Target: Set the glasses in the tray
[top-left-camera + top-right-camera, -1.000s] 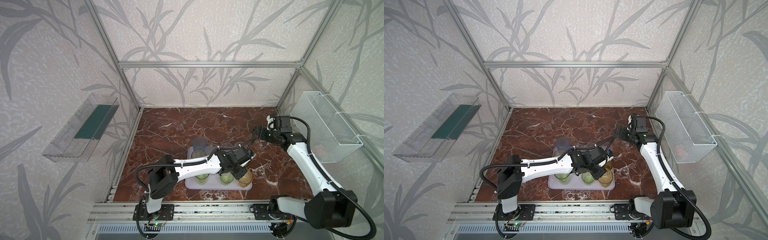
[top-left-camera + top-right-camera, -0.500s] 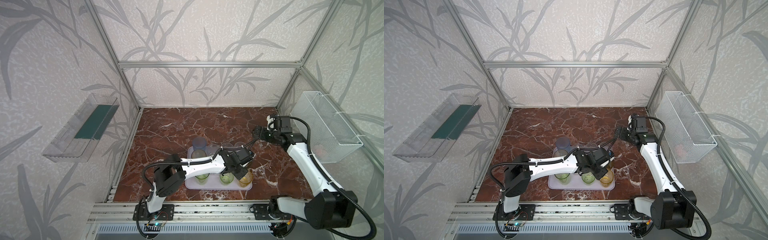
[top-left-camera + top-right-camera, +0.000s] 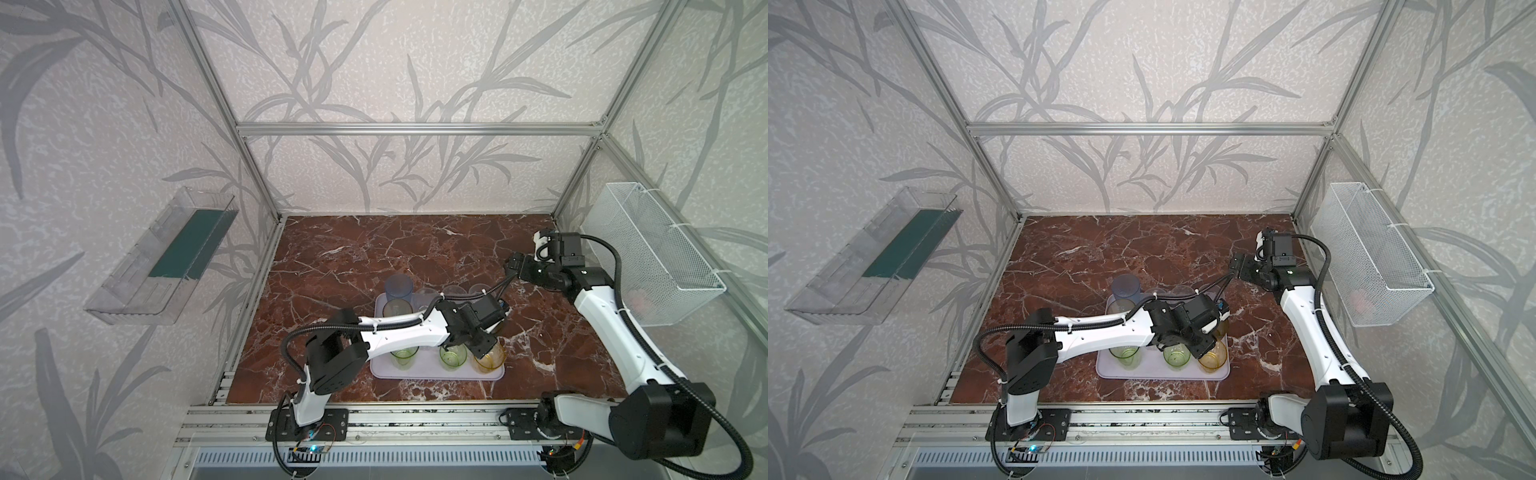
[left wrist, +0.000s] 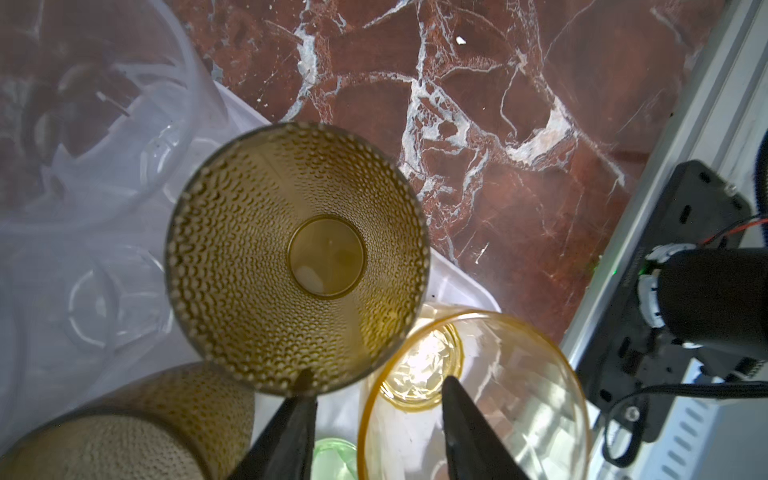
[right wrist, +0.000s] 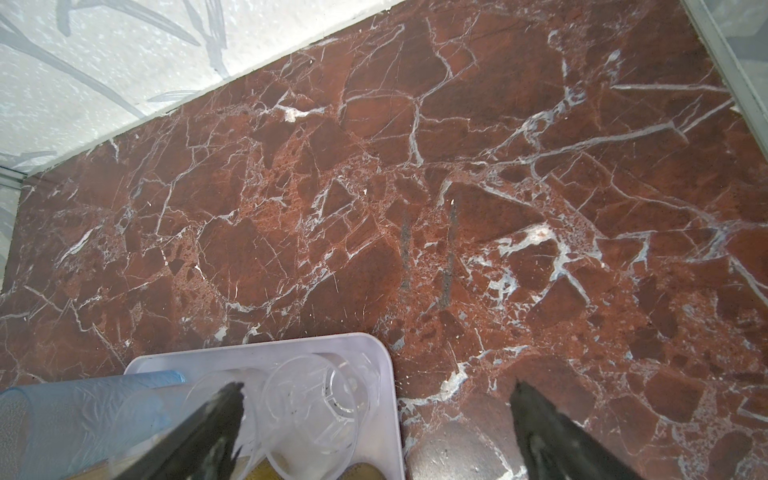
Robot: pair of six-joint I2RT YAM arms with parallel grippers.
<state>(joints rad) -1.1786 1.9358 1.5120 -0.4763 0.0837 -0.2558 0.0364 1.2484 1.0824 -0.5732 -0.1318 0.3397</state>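
Release looks complete: left gripper [image 4: 378, 376] stands parted astride the rim of the amber glass [image 4: 532, 399], gripping nothing, at the 5 o'clock corner of the tray [image 3: 428, 372]. Rise straight up, since 1 finger crowds the olive glass [image 4: 299, 257] at its 6 o'clock. Right gripper [image 5: 378, 386] hangs wide, empty.

Both top views: mounted high on front rail [image 3: 415, 417] side, facing down and inward, far off, whole cell in frame. Floor [image 3: 374, 249] centre, tray [image 3: 428, 372] lower centre (pair nearly identical, slight sideways shift). Left wrist view: very close, straight down into olive glass [image 4: 297, 257]. Right wrist view: close, tilted over floor toward wall [image 5: 124, 62]. All four share tray.
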